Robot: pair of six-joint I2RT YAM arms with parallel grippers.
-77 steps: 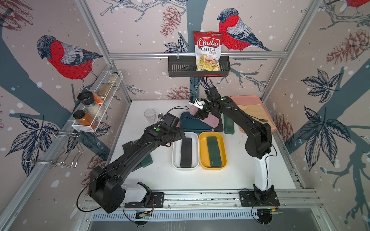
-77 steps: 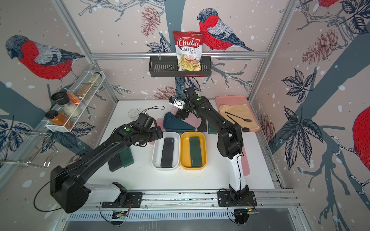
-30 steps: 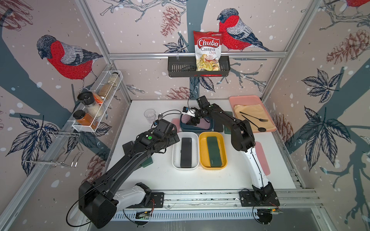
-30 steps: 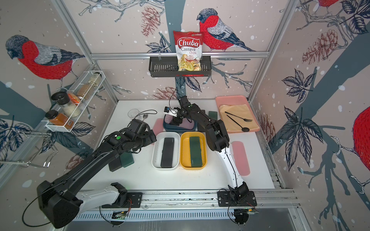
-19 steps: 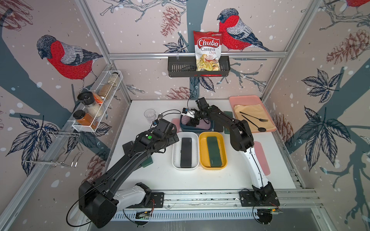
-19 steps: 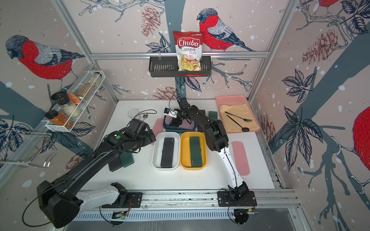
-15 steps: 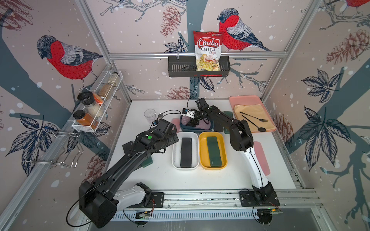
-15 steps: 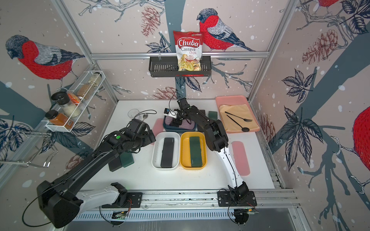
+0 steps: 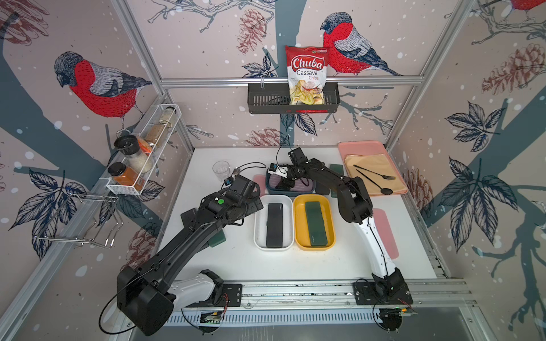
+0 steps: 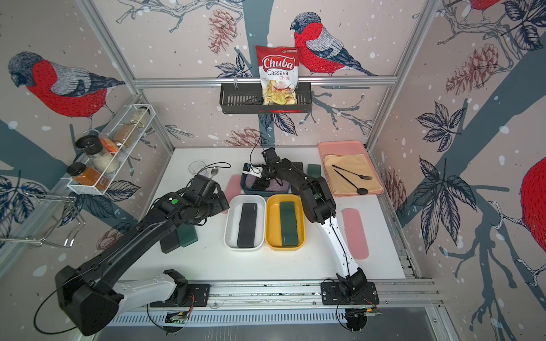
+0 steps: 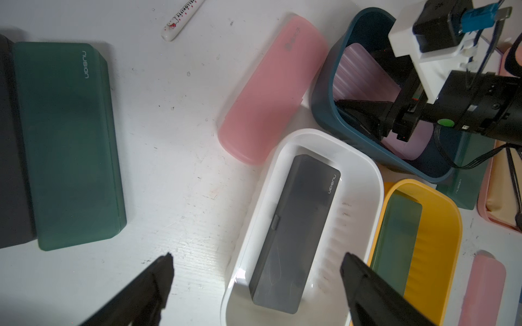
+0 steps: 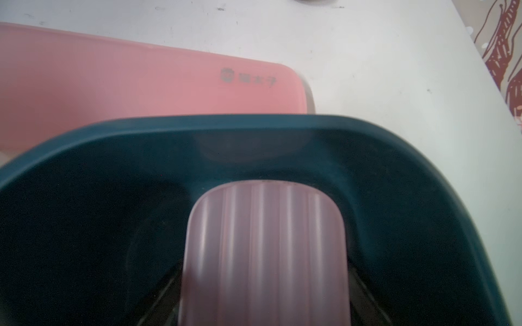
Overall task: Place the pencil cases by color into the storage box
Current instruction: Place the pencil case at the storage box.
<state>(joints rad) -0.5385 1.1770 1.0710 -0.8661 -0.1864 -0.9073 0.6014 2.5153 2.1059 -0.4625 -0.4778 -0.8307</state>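
My right gripper (image 9: pixel 285 185) reaches down into the dark teal tub (image 9: pixel 267 182) and is shut on a ribbed pink pencil case (image 12: pixel 265 248), which lies low inside the tub (image 12: pixel 254 124). A second pink case (image 12: pixel 141 81) lies on the table just outside that tub. A black case (image 11: pixel 296 234) rests in the white tub (image 11: pixel 254 225), and a dark green case (image 9: pixel 316 223) in the yellow tub (image 9: pixel 298 224). My left gripper (image 11: pixel 257 261) hangs open above the white tub's near end, holding nothing. Loose green (image 11: pixel 67 141) and pink (image 9: pixel 384 233) cases lie on the table.
A pink tray (image 9: pixel 348 147) with a black fork and spoon sits at the back right. A drinking glass (image 9: pixel 221 169) and a white-handled spoon (image 11: pixel 180 19) lie at the back left. More dark cases (image 9: pixel 336 171) lie between the teal tub and the tray.
The right gripper has brought the pink case down into the teal tub and has barely moved in the last second. The left arm has drawn back slightly to the left.
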